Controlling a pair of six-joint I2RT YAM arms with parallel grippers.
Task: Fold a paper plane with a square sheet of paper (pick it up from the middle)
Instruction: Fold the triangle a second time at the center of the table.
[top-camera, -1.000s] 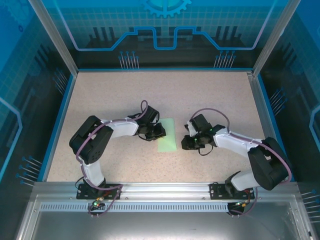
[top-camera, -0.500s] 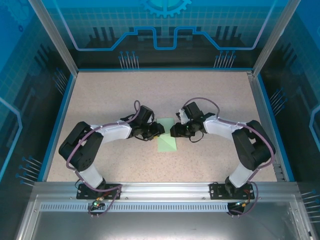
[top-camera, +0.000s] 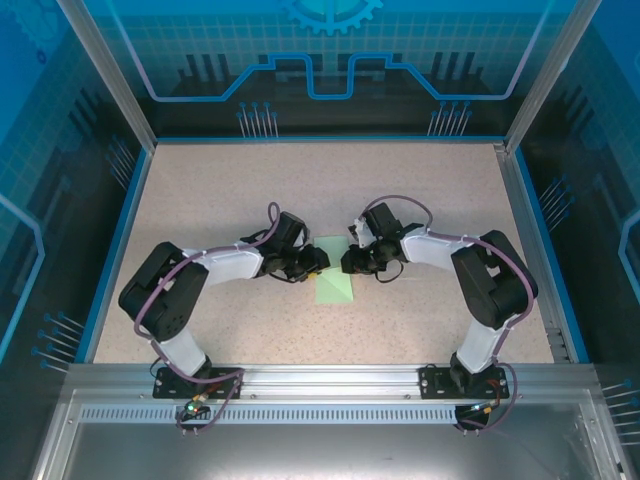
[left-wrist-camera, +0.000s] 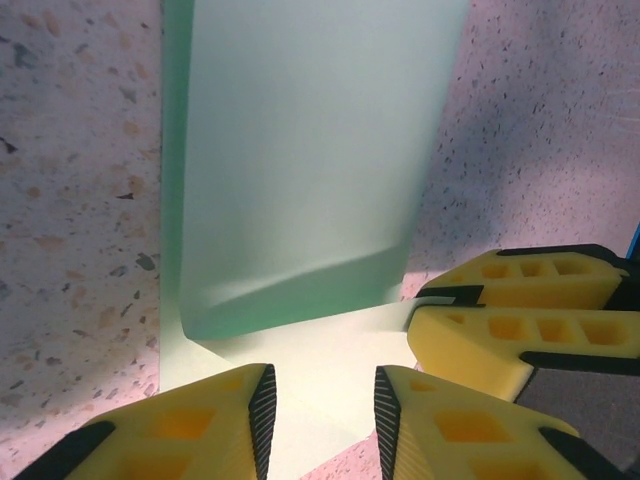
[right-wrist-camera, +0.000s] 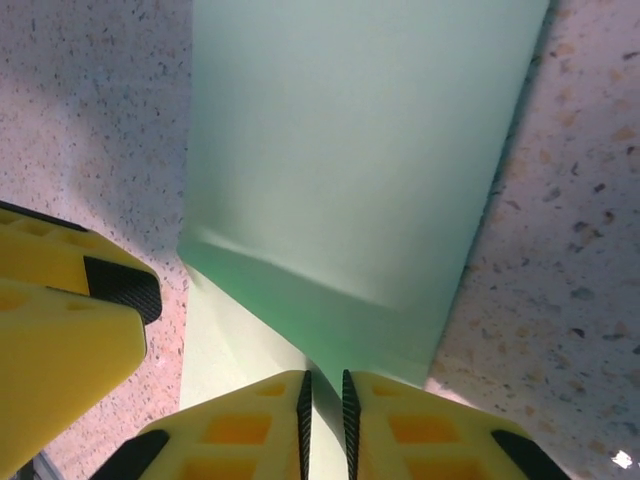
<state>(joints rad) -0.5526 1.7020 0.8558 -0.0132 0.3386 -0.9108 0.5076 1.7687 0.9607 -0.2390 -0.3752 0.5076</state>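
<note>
The square sheet of paper (top-camera: 335, 285) is pale mint green and partly folded, lying mid-table between both arms. In the left wrist view one flap of the paper (left-wrist-camera: 310, 150) stands up from a flat lower layer. My left gripper (top-camera: 318, 262) is at the paper's left edge. Its jaws (left-wrist-camera: 320, 385) are open, apart over the flat layer. My right gripper (top-camera: 350, 263) is at the paper's right edge. Its jaws (right-wrist-camera: 324, 378) are nearly together, with the raised flap (right-wrist-camera: 350, 150) running down between them. The right gripper's fingers (left-wrist-camera: 520, 330) show beside the flap's corner.
The speckled beige table (top-camera: 220, 190) is bounded by a blue rim (top-camera: 128, 230) and glass walls. An aluminium rail (top-camera: 330, 385) carries both arm bases at the near edge. The left gripper's finger (right-wrist-camera: 60, 320) sits close to the right jaws.
The right arm has swung in from the lower right to the paper's right edge, and its jaws have stayed nearly together. The left arm drew back slightly to the left; its jaws widened.
</note>
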